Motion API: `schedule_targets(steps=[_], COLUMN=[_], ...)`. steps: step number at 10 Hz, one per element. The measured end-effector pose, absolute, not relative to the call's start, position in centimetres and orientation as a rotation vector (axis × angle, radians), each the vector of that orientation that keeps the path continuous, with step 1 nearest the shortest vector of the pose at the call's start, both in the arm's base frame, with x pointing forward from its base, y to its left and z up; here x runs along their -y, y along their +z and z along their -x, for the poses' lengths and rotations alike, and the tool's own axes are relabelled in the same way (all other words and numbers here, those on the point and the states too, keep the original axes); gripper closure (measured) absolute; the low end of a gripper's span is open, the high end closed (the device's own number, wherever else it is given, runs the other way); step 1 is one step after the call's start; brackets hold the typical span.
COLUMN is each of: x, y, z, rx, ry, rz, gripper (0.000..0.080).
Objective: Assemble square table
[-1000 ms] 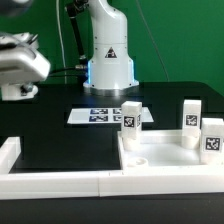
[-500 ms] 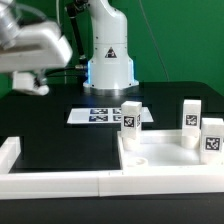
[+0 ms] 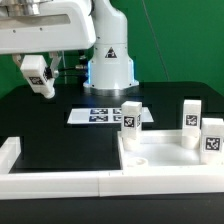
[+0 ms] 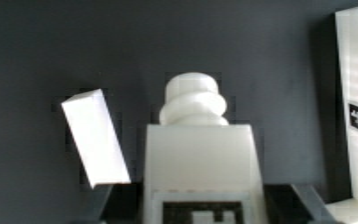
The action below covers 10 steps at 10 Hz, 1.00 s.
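One leg (image 3: 37,75) hung tilted in the gripper (image 3: 40,80), clamped partway closed, above the black surface; tags unreadable.

The square tabletop (image 3: 160,160) is a white slab with a raised rim, lying flat near the front of the black surface on the exterior view's right; a round hole shows at its near corner. Three short white blocky legs stand upright on it, each with a black-and-white tag: one (image 3: 130,117) at its back corner on the exterior view's left, two (image 3: 191,116) (image 3: 212,139) near its right edge. A fourth leg (image 4: 197,150), white with a rounded knobbed end, is held in the air.
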State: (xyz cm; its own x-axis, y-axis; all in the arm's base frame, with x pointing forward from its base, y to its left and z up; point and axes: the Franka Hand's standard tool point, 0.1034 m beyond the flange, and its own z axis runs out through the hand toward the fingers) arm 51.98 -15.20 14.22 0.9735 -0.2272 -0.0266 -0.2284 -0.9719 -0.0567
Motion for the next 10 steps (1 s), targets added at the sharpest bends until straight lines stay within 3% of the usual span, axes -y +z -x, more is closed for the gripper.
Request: schedule_targets(steps=[2, 3, 5, 6, 7, 10], x=[14.3, 10.5, 4.9, 4.6, 5.1, 5.0], y=[14.6, 14.9, 15.0, 16.1, 15.9, 15.4], z=[-53.8, -56.2, -59.6, -60.6, -60.3, -60.2], rx=[-0.419, -0.465, -0.605, -0.660, -0.641, -0.624], ry=[-0.274, -0.504, -0.719, -0.913, -1.023, -1.063], rz=[3.112, 3.117, 3.027, 2.962, 2.963, 2.969], gripper=[0.0512, 0.0512, 0.0512, 0.0512, 0.0512, 0.0512])
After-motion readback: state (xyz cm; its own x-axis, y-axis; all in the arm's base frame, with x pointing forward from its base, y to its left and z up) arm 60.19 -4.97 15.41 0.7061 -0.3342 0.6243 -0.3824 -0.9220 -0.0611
